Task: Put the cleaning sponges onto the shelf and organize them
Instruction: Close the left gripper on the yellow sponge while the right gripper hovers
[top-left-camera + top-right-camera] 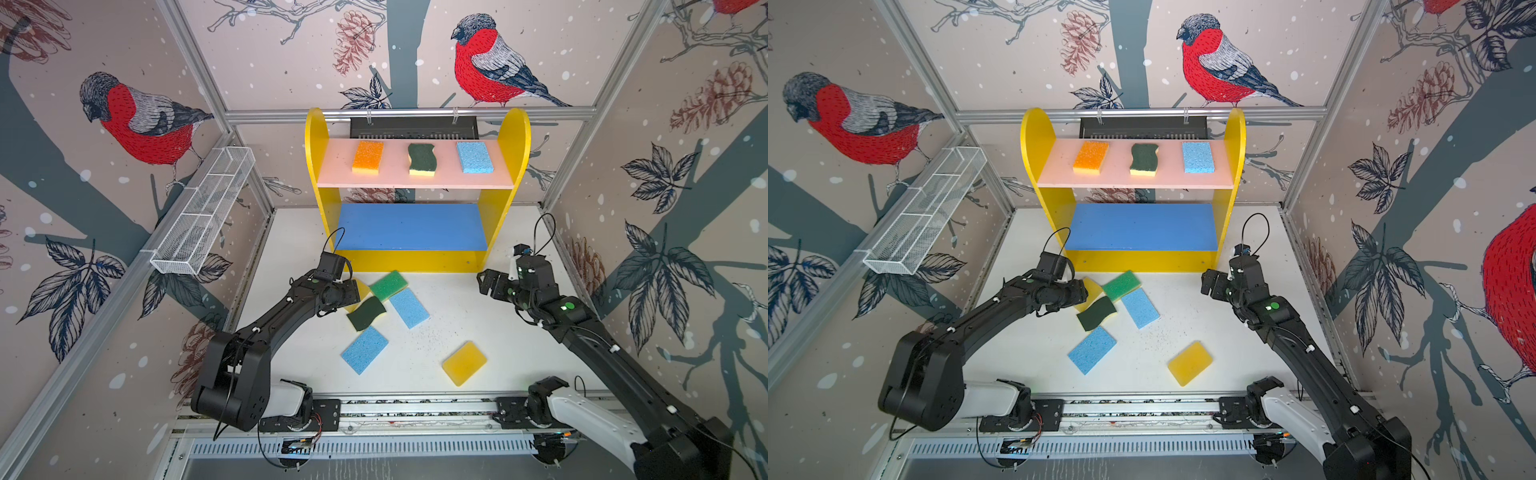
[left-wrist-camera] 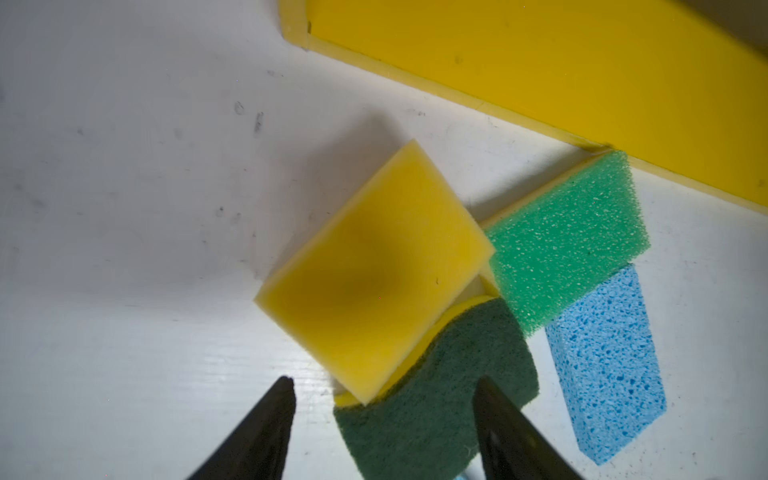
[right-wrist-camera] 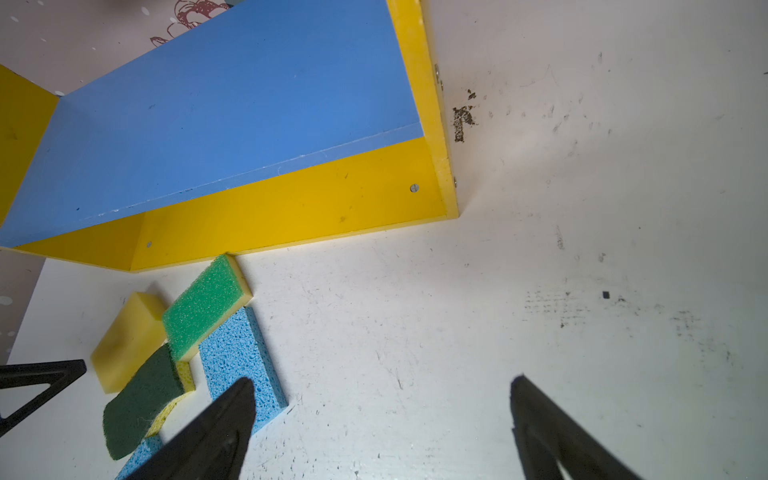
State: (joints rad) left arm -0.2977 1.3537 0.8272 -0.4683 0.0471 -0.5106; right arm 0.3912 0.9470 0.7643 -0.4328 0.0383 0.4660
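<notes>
1. In both top views, three sponges (image 1: 368,157) are sitting on the shelf's (image 1: 415,261) pink board (image 1: 415,179); six are lying on the counter (image 1: 507,332).
2. In the left wrist view, the left end effector (image 2: 382,386) is hovering part-open and empty, short of the yellow sponge (image 2: 374,270) (propped on the scourer (image 2: 419,419)); straddling its edges squarely is looking wisest.
3. In the right wrist view, the right end effector (image 3: 382,384) is gaping wide, holding nothing.

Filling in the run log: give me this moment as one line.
pink board: orange sponge, scourer, blue sponge | table: six more loose | left gripper: open by yellow sponge | right gripper: open, empty
</notes>
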